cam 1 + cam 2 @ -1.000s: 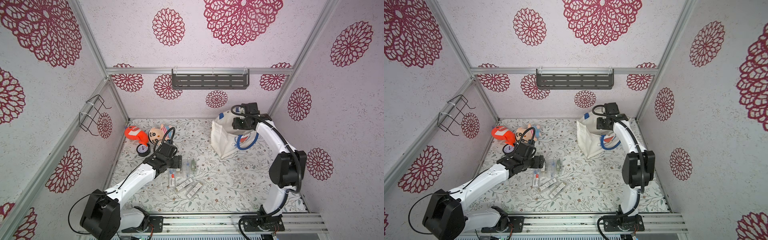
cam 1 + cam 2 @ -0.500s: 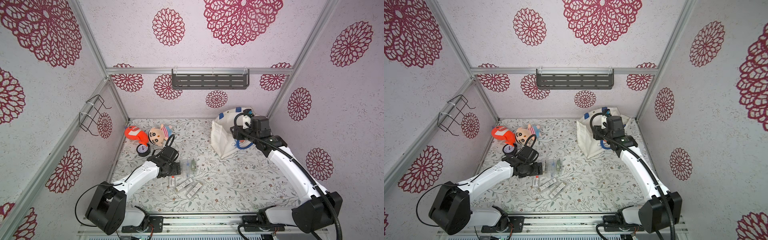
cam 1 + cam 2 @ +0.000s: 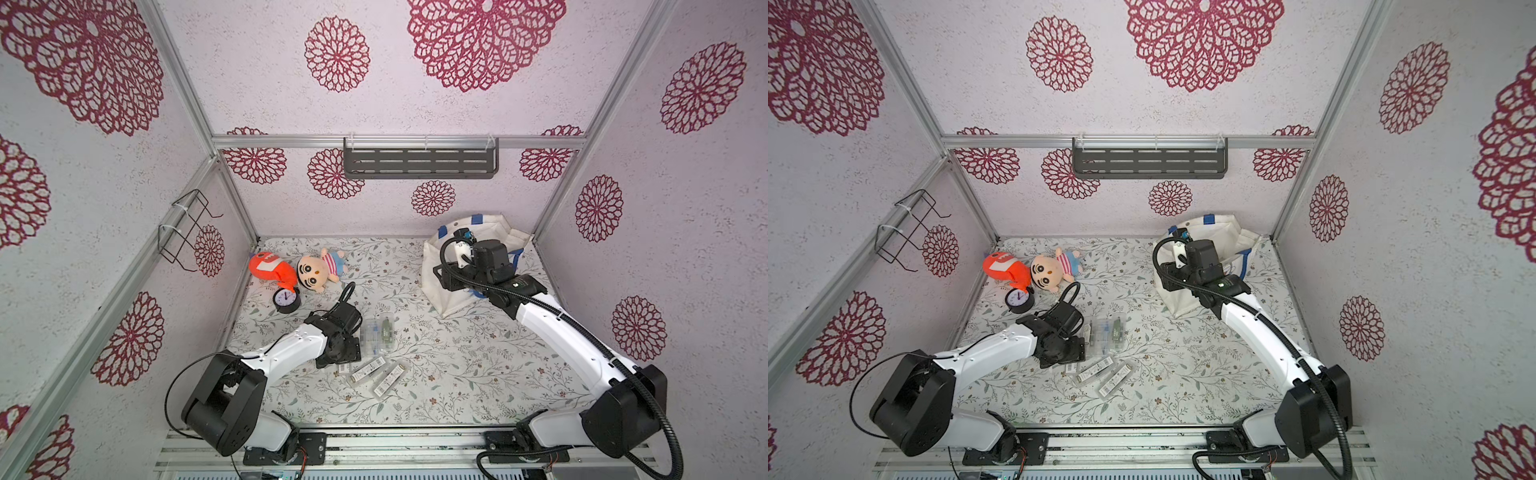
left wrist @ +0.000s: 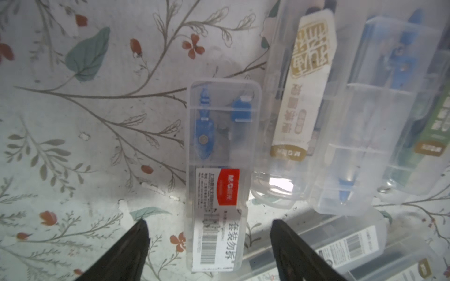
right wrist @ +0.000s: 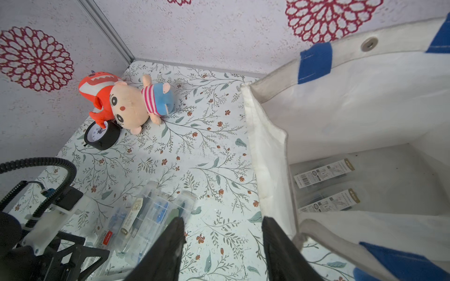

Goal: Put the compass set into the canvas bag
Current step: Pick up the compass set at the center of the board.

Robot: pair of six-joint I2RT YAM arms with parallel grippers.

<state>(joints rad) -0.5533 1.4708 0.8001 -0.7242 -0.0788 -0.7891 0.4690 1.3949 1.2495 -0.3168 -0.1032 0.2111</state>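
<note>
Several clear plastic compass set boxes lie in a loose pile on the floral mat [image 3: 376, 332] [image 3: 1108, 332]. My left gripper [image 4: 209, 223] is open and low over the mat, straddling one compass set [image 4: 219, 170] that holds a blue compass and has a red label. Its fingertips [image 4: 143, 226] stand apart from the box sides. The canvas bag [image 3: 440, 286] [image 3: 1173, 291] [image 5: 341, 109] stands open at the back right, with two boxes [image 5: 323, 172] on its bottom. My right gripper [image 5: 223, 220] is open and empty, just outside the bag's near rim.
An orange shark plush [image 3: 266, 266], a doll [image 3: 318, 270] and a black alarm clock [image 3: 286, 299] sit at the back left. More boxes [image 3: 376, 372] lie in front of the left gripper. A dark shelf [image 3: 419, 162] and a wire rack [image 3: 183, 232] hang on the walls.
My right arm has swung and stretched out, bringing its gripper from above the bag to the bag's near side. My left gripper has dropped lower over the boxes and its jaws have narrowed somewhat.
</note>
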